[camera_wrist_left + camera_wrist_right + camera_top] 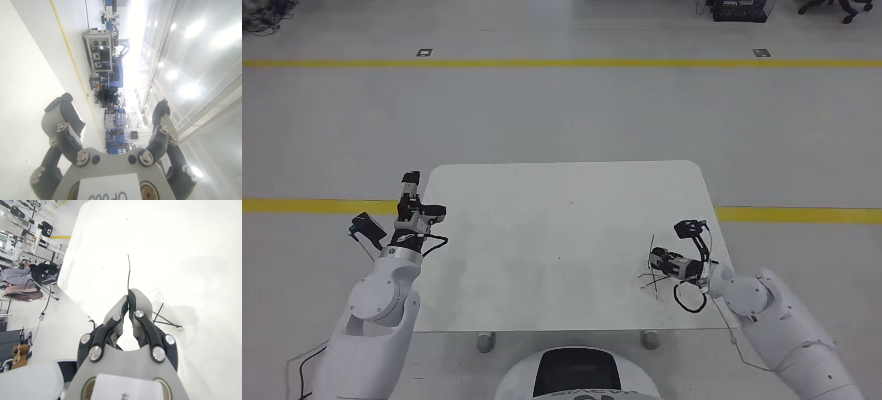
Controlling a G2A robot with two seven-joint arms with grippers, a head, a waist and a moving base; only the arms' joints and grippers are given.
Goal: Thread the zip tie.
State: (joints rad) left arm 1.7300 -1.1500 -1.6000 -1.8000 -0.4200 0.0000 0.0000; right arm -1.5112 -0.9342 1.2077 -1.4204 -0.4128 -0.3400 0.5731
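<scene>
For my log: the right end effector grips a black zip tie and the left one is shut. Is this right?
Not fully. The right end effector grips a black zip tie, but the left end effector is open and empty, as the left wrist view shows.

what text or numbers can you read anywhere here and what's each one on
left-arm label on the left gripper: upside down, cut off at the edge, not readable whole
right-arm label on the right gripper: cut off, only a fragment of a mark
small sign in the room behind: too small to trust
</scene>
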